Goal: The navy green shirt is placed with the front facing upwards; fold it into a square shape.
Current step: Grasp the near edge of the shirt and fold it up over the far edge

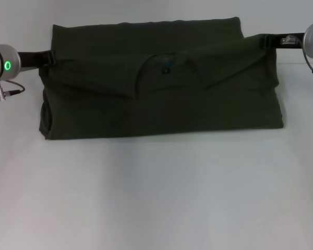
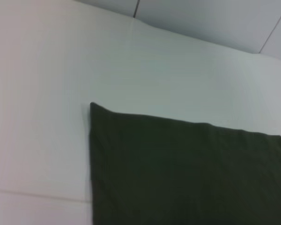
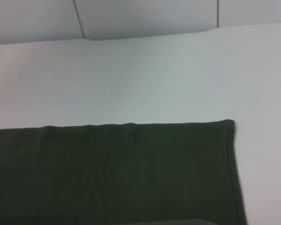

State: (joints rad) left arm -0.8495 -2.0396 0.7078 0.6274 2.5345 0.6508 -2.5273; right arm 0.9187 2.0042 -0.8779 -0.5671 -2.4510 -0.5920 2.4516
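The navy green shirt (image 1: 161, 109) lies across the far half of the white table (image 1: 156, 198) as a wide folded band, its round collar (image 1: 167, 66) showing in the middle. At the band's left end, my left gripper (image 1: 51, 57) is shut on the cloth. My right gripper (image 1: 265, 40) is shut on the upper right corner, where the cloth is drawn up to a point. The left wrist view shows a far corner of the shirt (image 2: 187, 173), and the right wrist view shows the other far corner of the shirt (image 3: 112, 173), both flat on the table. A small blue mark shows inside the collar.
Bare white tabletop (image 1: 156, 208) stretches from the shirt to the near edge. Behind the shirt a strip of table (image 3: 145, 79) ends at a grey panelled wall (image 3: 145, 16).
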